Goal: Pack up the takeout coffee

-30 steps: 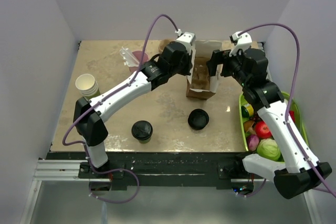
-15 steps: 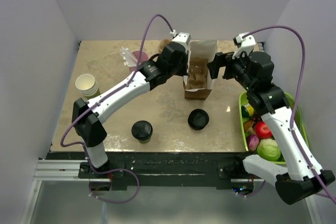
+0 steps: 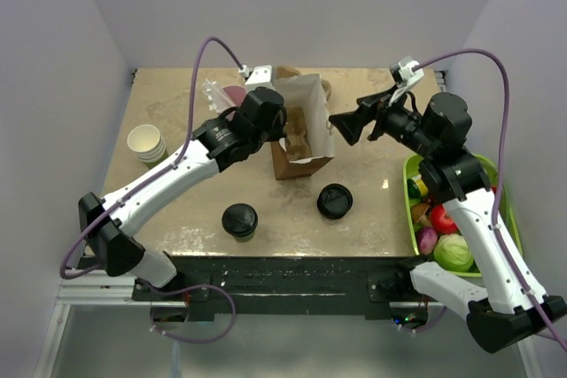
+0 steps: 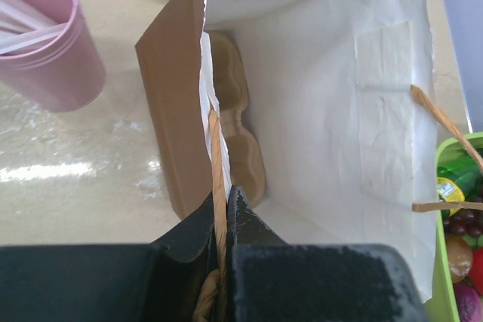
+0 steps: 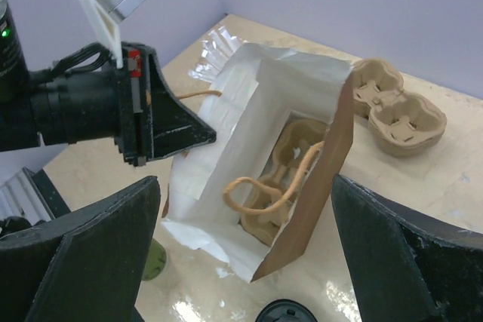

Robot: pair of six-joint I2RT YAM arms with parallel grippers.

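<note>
Jaws on the left arm are clenched on a twine handle (image 4: 218, 186), pinching it just above the left wall of the bag (image 3: 299, 130). That grip probably serves two ends: it keeps the light paper from sliding on the counter (image 3: 177, 104), and it pulls the wall outward so the mouth gapes. The bag looks tipped, with its white lining turned toward the right arm. A card carrier (image 4: 240, 137) lies at the bottom against the left wall, likely put there to seat the cup upright.

Right jaws are released and spread wide with nothing between them. They hang just right of the bag, pointing at its mouth. The second handle (image 5: 260, 186) droops loose across the opening and could snag whatever goes in.

Farther out, the coffee (image 3: 239, 220) stands on the near part of the counter, left of centre and well apart from the bag. Its black lid is on, and neither arm is near it. A second black lid (image 3: 335, 201) sits near the bag on its near-right side; I cannot tell whether a cup is under it. A pink cup (image 4: 45, 43) stands just left of the bag, a stack of white cups (image 3: 146, 142) is at the far left, and a spare carrier (image 5: 396, 107) lies beyond the bag. Packing has not begun; with the left arm busy holding the bag, the free right arm seems the one to fetch the coffee.
</note>
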